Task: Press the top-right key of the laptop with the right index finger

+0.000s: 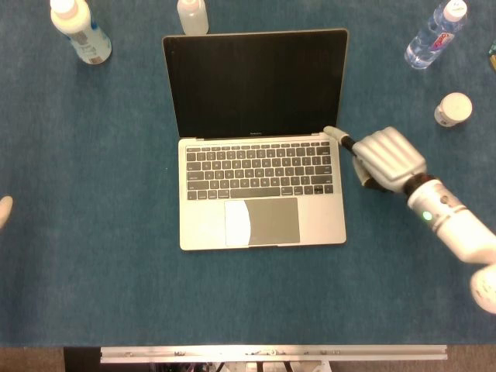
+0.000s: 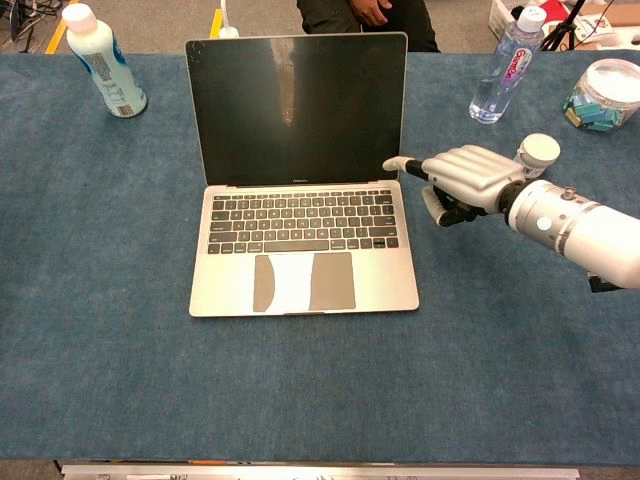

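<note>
An open silver laptop [image 1: 318, 225] with a dark screen stands mid-table, also in the chest view [image 2: 385, 290]. Its top-right key [image 1: 331, 147] lies at the right end of the top keyboard row. My right hand [image 1: 387, 157] is just right of the laptop, index finger stretched out and the other fingers curled in, holding nothing. In the chest view the right hand [image 2: 465, 178] has its fingertip [image 2: 390, 163] over the deck's back right corner, near the hinge and slightly behind the key. I cannot tell whether it touches. A sliver of my left hand [image 1: 4, 211] shows at the left edge.
A white-capped bottle [image 1: 79, 29] stands back left and another bottle [image 1: 192, 15] behind the screen. A clear water bottle [image 1: 434, 35] and a small white jar [image 1: 452, 108] stand back right, close behind my right arm. A lidded tub [image 2: 608, 92] sits far right.
</note>
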